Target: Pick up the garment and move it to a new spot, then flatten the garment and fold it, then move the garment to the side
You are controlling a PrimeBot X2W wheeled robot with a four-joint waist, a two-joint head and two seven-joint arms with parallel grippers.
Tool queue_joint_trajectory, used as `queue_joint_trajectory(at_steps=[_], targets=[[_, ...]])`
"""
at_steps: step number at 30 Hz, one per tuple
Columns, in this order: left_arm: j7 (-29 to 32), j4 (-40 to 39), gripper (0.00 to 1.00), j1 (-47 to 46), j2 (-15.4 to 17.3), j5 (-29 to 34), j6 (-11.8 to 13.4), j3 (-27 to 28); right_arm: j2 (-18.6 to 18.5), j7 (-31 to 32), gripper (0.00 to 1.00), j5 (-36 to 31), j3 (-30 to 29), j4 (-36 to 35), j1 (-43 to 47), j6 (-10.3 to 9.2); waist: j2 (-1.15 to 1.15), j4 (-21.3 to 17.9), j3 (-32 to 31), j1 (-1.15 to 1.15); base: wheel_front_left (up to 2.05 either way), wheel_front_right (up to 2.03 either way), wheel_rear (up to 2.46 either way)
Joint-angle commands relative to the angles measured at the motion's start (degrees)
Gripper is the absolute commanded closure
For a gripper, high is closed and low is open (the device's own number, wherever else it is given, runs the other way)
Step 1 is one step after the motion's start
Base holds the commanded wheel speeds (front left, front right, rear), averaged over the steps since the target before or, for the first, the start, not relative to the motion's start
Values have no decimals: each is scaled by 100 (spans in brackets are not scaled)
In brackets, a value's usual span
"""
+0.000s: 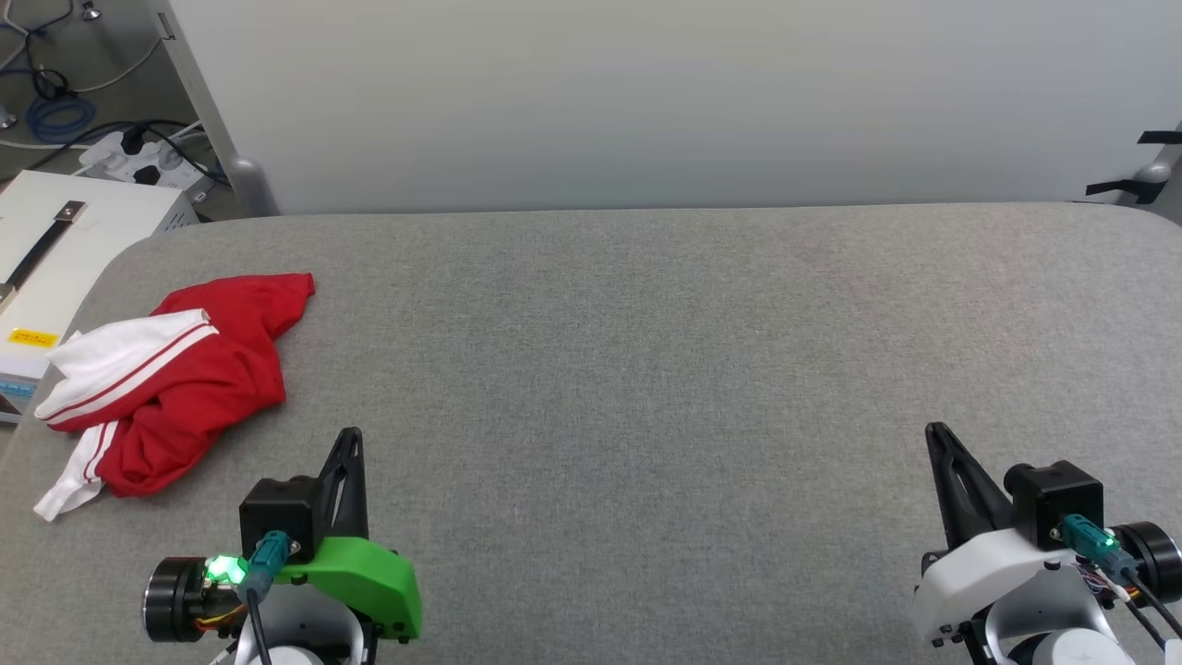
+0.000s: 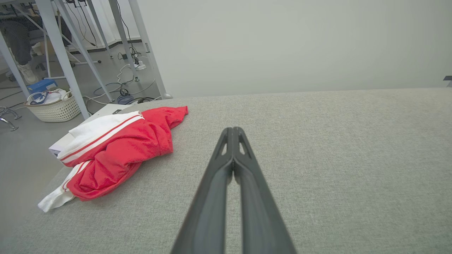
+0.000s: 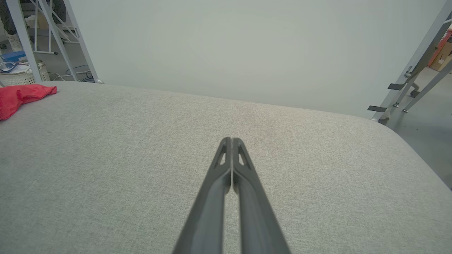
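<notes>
1. Grey padded table [image 1: 646, 369] stretches under both grippers.
2. Nearest, the left gripper [image 1: 351, 434] has its fingers pressed together, holding nothing.
3. Well apart to its right, the right gripper [image 1: 934, 429] is likewise closed and empty.
4. Ahead and left of the left gripper, the garment [image 1: 185, 388] lies crumpled and untouched by the table's edge.
5. Farther beyond the fingertips stands a pale wall [image 1: 646, 92].

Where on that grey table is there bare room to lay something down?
Nearly everywhere. The table is bare from the crumpled red-and-white shirt at its left edge right across to its right edge, and from the white wall behind forward to the robot's two shut jaws at the near side. Only that left corner is crowded.
</notes>
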Motion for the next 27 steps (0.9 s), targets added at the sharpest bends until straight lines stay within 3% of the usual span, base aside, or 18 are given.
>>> queue_joint_trajectory(at_steps=[1, 27], targets=[[-5, -14, 100, -99, -26, 57, 18, -2, -4, 16, 100, -55, 3, 12, -94, -3, 0, 0, 0, 0, 0, 0, 0], [-5, -14, 100, -99, -26, 57, 18, -2, -4, 16, 100, -55, 3, 12, -94, -3, 0, 0, 0, 0, 0, 0, 0]])
